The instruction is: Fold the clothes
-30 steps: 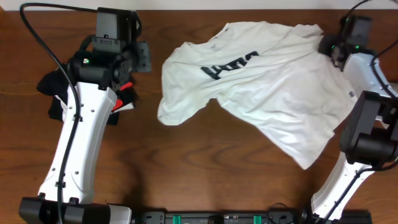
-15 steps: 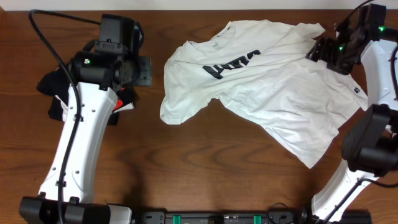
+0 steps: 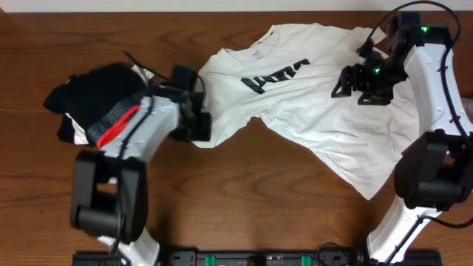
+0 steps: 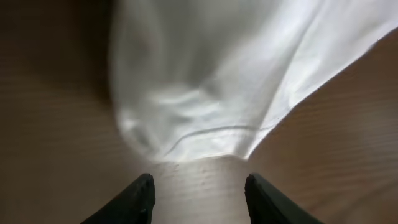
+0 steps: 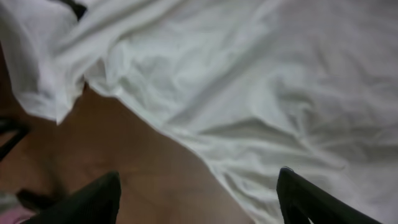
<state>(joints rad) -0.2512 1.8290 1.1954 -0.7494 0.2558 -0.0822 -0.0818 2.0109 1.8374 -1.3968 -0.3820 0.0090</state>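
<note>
Brown wood table [image 3: 259, 192] with soft-looking, light, floppy white T-shirt [image 3: 318, 103] crumpled far right, best pinched at left sleeve hem [image 4: 211, 134], left gripper [image 4: 199, 186] and right gripper [image 5: 198, 180] both apart, empty.

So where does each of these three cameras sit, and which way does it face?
Overhead: fixed above the table, facing straight down on the white T-shirt, the black garments and both arms, with the left gripper and right gripper.
Left wrist: on the left arm, facing down past its open fingers at a T-shirt hem on the wood.
Right wrist: on the right arm, facing down across the crumpled T-shirt, its fingers wide apart.
Shared: all three show the T-shirt.
</note>
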